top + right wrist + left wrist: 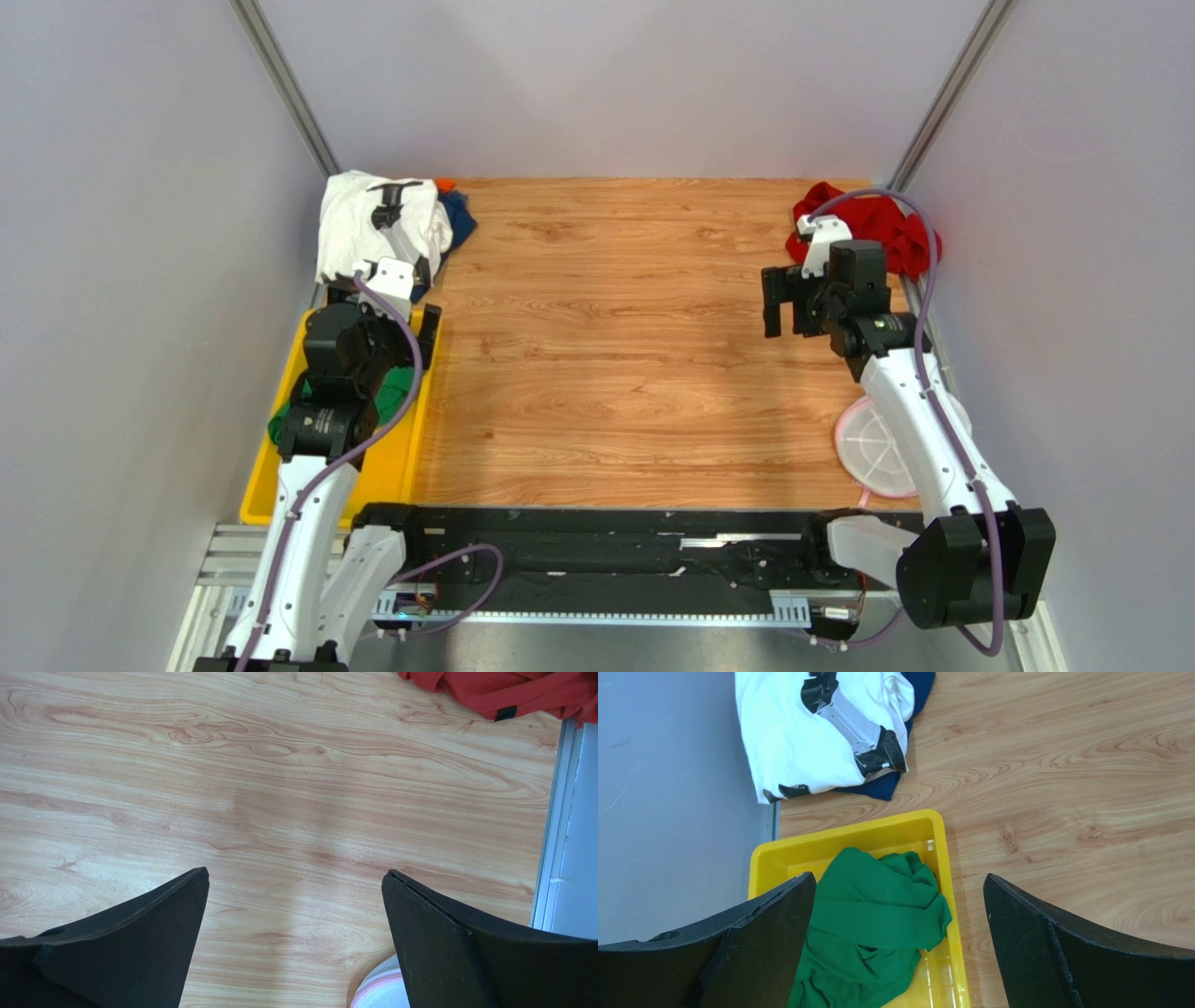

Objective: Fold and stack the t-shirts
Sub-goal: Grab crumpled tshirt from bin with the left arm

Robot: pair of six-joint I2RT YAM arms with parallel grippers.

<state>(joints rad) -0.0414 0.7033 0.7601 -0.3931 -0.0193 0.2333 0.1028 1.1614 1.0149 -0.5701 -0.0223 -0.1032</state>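
A crumpled bright green t-shirt point(878, 917) lies in the yellow tray; in the top view point(399, 391) my left arm mostly hides it. A white t-shirt with black print point(368, 224) point(808, 735) lies bunched at the far left on top of a dark blue t-shirt point(459, 219) point(885, 786). A red t-shirt point(881, 224) point(505, 689) lies crumpled at the far right corner. My left gripper point(386, 301) point(898, 878) is open and empty above the green shirt. My right gripper point(793, 315) point(295, 873) is open and empty over bare wood, near the red shirt.
The yellow tray point(267, 483) point(843, 836) sits along the left table edge. A round white-and-pink mesh basket point(877, 441) point(375, 994) lies at the right, under my right arm. Grey walls close the left, right and back sides. A bit of orange cloth point(443, 185) shows behind the white shirt.
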